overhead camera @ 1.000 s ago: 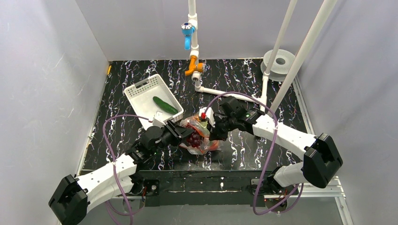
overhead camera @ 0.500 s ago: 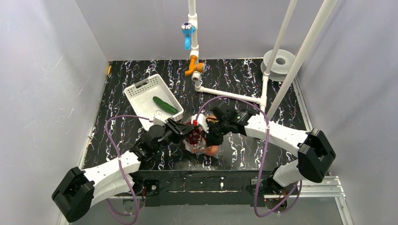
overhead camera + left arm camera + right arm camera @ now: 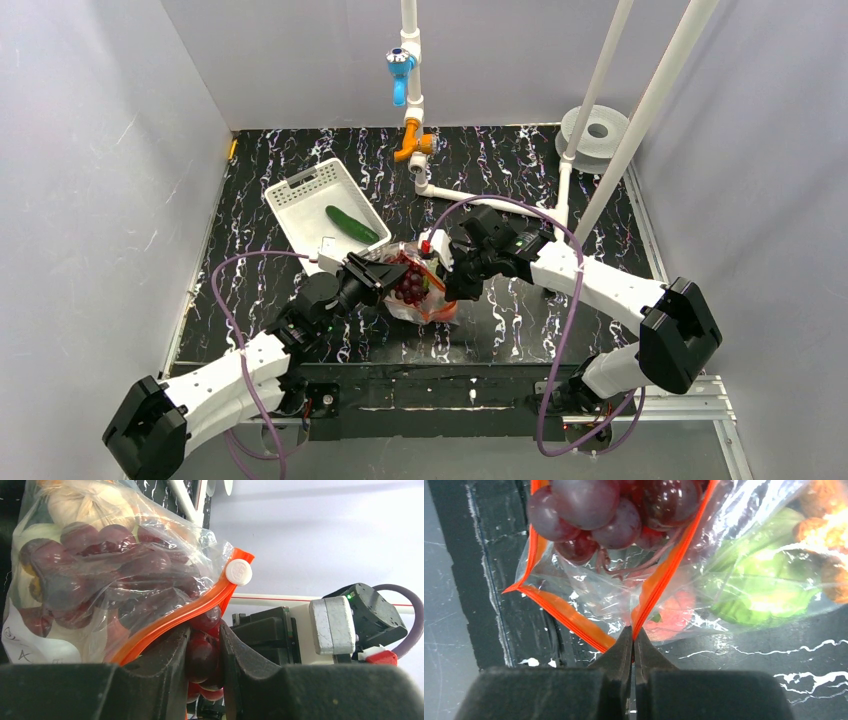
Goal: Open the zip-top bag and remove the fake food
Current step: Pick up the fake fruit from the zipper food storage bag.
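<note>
The left arm (image 3: 250, 365) and right arm (image 3: 600, 285) reach inward and meet. The left gripper (image 3: 204, 632) clamps the grape bunch (image 3: 201, 652); the right gripper (image 3: 633, 642) pinches the rim of the zip-top bag (image 3: 589, 600).

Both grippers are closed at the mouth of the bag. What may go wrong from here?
1. The right gripper pinches only a thin edge of the orange strip of the bag. It may slip off, and then the bag would follow the grapes.
2. The left gripper is closed on grapes right beside the strip. The strip may get caught with them, so the bunch may jam in the mouth.
</note>
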`<control>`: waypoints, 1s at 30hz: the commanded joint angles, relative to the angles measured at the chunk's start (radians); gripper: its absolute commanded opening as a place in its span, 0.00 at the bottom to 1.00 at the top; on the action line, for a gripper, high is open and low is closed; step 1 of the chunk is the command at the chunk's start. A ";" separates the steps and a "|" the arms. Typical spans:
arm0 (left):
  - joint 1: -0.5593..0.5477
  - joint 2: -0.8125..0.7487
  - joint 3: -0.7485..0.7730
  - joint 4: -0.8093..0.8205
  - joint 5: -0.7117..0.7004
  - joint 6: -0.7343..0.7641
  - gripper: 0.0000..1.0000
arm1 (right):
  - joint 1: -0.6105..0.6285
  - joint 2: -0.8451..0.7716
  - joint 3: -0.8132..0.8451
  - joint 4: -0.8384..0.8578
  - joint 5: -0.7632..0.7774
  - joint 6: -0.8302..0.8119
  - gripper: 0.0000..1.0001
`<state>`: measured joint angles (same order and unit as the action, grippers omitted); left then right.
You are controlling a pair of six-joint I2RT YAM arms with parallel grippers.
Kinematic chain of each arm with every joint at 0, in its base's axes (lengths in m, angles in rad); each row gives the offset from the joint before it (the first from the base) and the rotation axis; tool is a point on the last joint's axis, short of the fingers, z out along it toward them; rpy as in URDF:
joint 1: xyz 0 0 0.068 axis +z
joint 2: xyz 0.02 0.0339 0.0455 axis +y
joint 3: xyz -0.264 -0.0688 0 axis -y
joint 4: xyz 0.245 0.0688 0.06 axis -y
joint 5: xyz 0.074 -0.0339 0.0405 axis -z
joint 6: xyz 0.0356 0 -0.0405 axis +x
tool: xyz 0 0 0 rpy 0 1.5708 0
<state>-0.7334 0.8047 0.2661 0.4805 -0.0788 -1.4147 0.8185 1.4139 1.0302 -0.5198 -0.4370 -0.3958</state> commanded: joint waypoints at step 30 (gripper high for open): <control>0.017 -0.065 -0.034 0.138 -0.070 -0.100 0.00 | 0.027 0.013 0.030 0.022 0.186 0.036 0.01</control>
<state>-0.7280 0.7826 0.2337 0.5514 -0.1349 -1.4929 0.8753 1.4349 1.0313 -0.4595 -0.2314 -0.3767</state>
